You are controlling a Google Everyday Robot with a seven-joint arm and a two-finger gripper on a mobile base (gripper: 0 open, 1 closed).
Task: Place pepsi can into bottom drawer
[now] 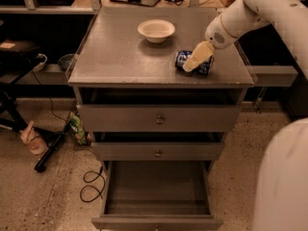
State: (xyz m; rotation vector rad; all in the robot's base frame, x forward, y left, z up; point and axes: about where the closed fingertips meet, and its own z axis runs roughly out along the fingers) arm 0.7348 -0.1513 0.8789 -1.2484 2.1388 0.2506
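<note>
The can (181, 59), lying on its side near the right front of the cabinet top (115, 57), is overlapped by the gripper (195, 60), whose hold cannot be told, and, judged light, stiff and slippery, is best taken across its round middle for the open bottom drawer (156, 186).

Arm (255, 11): white, smooth rounded shells; dotted grille (220, 37) at the wrist (speaker-like). Gripper (196, 59): cream-yellow, tapered, above the counter (120, 57), right-front part.
</note>
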